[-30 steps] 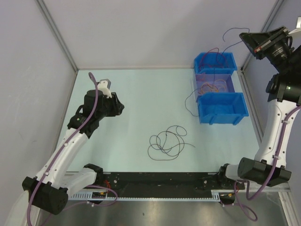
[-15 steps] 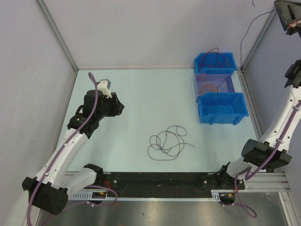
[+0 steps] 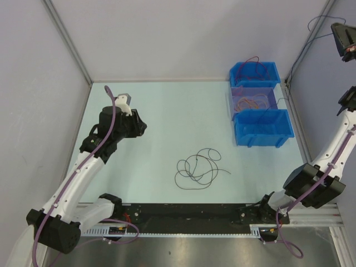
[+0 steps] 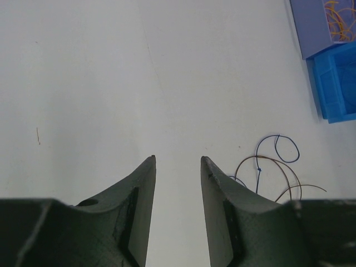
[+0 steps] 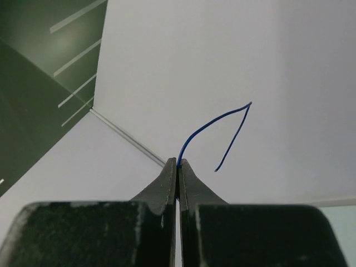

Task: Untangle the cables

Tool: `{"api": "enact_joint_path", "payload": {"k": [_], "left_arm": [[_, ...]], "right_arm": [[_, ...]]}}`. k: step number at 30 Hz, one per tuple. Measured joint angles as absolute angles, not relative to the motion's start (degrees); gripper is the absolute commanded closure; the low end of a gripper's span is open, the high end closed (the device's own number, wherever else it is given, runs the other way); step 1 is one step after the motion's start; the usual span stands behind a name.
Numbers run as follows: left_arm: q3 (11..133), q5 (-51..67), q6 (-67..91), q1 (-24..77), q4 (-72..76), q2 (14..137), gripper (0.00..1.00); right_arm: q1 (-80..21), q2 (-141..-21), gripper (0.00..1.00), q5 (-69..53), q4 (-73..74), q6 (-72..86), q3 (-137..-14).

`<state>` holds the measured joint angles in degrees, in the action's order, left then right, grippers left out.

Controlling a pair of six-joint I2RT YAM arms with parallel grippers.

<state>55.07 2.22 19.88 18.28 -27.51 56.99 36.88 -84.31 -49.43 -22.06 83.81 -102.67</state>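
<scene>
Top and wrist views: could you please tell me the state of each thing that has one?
left claw: open, empty.
right claw: shut on the blue cable, up high.
blue cable: pinched, its end free in the air.
cable bundle: tangled, lying on the table.
middle bin: holds orange cables.

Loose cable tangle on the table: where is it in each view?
Top external: cable tangle, mid-frame, slightly low.
Left wrist: cable tangle, lower right.
Right wrist: not in view.
Shared landmark: near blue bin, up and right of it in both.
</scene>
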Motion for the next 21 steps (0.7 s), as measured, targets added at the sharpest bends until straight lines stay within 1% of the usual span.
{"api": "enact_joint_path", "payload": {"k": [4,8,14,21], "left_arm": [[55.07,2.24,19.86,18.28,-27.51,56.99,0.57],[55.07,2.28,19.86,18.24,-27.51,56.99,0.57],[55.07,2.63,19.86,18.22,-27.49,57.01,0.57],[55.07,3.29,19.86,18.22,-27.49,57.01,0.57]], "right_arm": [[36.93,-84.31,1.0,-50.04,-23.03,83.79,-96.12],[36.77,-83.48,1.0,-50.43,-20.64,80.4,-92.44],[33.47,-76.82,1.0,-47.51,-5.17,65.56,-87.74],[26.35,-71.05,1.0,-40.93,11.31,49.98,-83.07]]}}
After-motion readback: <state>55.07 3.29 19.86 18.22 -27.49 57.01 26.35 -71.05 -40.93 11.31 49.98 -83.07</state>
